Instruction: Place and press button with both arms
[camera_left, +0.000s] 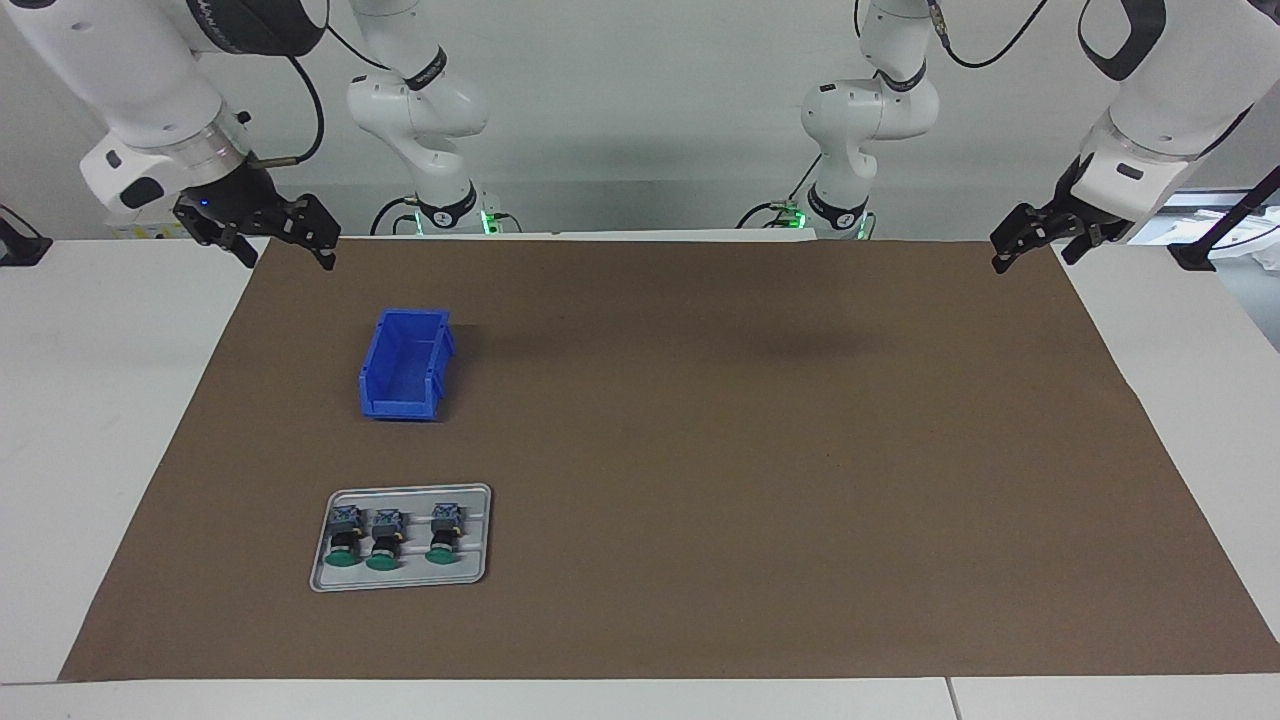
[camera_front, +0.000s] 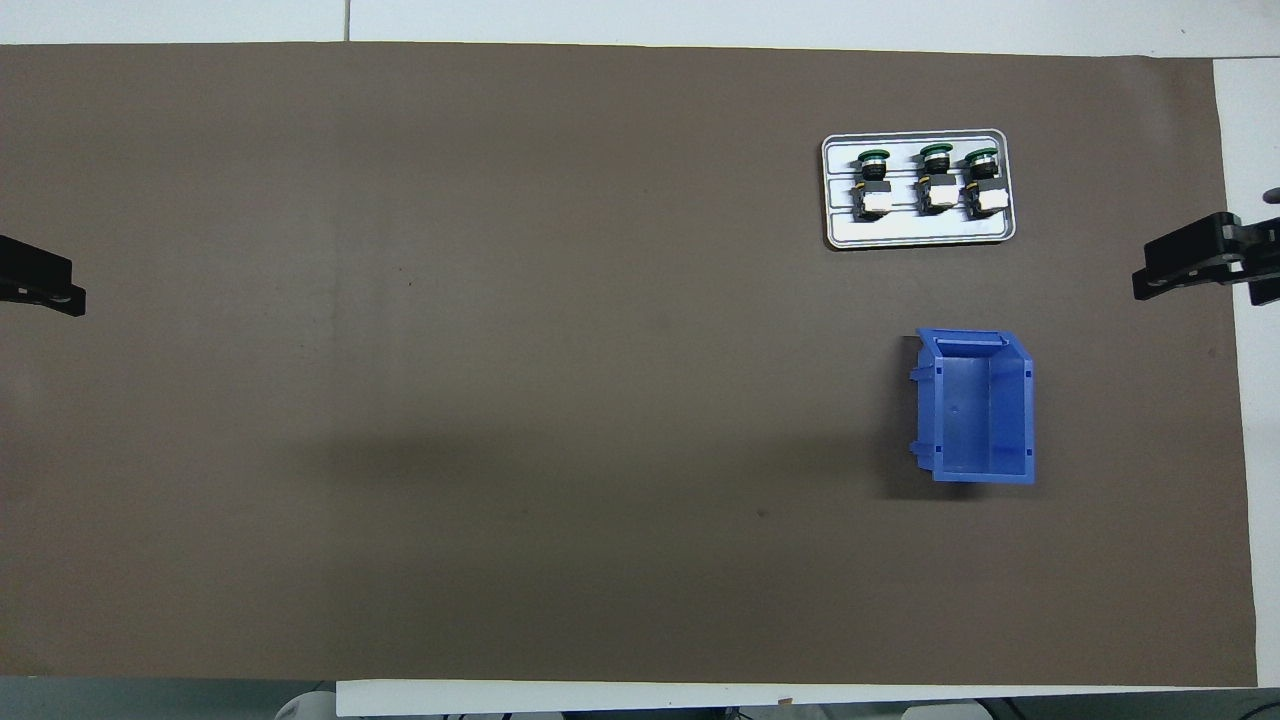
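Buttons (camera_left: 385, 538) (3, on tray (camera_left: 478, 500)) well apart from both fingers (camera_left: 327, 258).

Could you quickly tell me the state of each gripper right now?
Left gripper: open, holding nothing, over the mat's edge.
Right gripper: open, holding nothing.

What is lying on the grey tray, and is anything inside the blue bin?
On the tray lie three green-capped buttons in a row, on their sides. The blue bin holds nothing visible from overhead; no part of its floor is covered.
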